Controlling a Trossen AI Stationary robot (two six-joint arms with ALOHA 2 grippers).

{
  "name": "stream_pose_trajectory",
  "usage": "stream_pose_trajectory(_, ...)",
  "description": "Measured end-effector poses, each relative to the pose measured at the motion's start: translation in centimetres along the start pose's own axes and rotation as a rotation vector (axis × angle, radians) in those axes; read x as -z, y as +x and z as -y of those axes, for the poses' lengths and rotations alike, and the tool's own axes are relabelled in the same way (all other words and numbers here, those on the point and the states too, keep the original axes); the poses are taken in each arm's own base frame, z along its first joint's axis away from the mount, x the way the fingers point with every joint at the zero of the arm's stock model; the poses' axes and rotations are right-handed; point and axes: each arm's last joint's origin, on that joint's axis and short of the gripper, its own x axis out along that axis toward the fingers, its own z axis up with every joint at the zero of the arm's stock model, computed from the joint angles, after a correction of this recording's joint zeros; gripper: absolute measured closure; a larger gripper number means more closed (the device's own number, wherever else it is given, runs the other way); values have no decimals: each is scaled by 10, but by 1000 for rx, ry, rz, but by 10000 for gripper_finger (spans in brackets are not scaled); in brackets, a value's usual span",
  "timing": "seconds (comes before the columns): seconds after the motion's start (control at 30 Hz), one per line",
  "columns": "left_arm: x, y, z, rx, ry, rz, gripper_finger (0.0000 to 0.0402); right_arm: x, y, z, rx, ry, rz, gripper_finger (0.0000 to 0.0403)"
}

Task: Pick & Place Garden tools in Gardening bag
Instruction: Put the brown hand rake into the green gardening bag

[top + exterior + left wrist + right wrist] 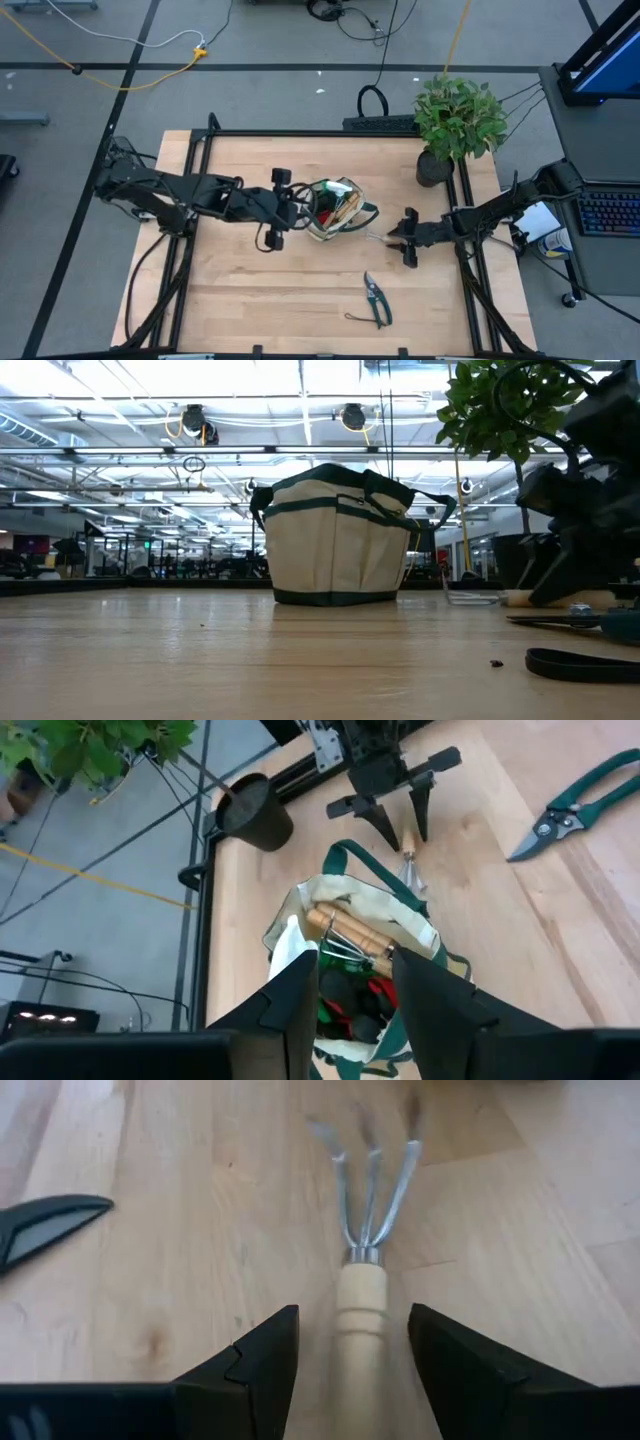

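Note:
The tan gardening bag (338,212) with dark green trim stands upright at the table's middle. It holds wooden-handled tools (350,935) and red-black gloves (372,992). My left gripper (303,208) is open at the bag's left rim, its fingers (300,995) over the opening. A wooden-handled hand rake (378,236) lies flat on the table just right of the bag, tines toward it. My right gripper (400,238) is open, low at the table, one finger on either side of the rake's handle (360,1325), with gaps showing. Green-handled pruning shears (377,298) lie flat nearer the front edge. My left gripper's open fingers stand over the bag's left rim (290,945); I cannot tell whether they touch it.
A potted green plant (455,120) in a black pot (433,168) stands at the far right corner, behind my right arm. The shears also show in the low view (585,622) near my right gripper (570,550). Bare wood lies left and front of the bag.

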Motion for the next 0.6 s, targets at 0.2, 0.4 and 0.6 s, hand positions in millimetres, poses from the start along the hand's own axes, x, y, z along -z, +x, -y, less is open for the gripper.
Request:
stream_pose_trajectory(0.2, 1, 4, 0, -2, 1, -10, 268, 3, 0, 2, 38, -36, -23, 222)
stream_pose_trajectory(0.4, 1, 4, 0, -2, 1, -11, 268, 6, 0, 3, 56, -52, -52, 278)
stream_pose_trajectory(0.6, 0, 3, 1, 1, 3, -9, 268, 7, 0, 4, 63, -56, -65, 345)
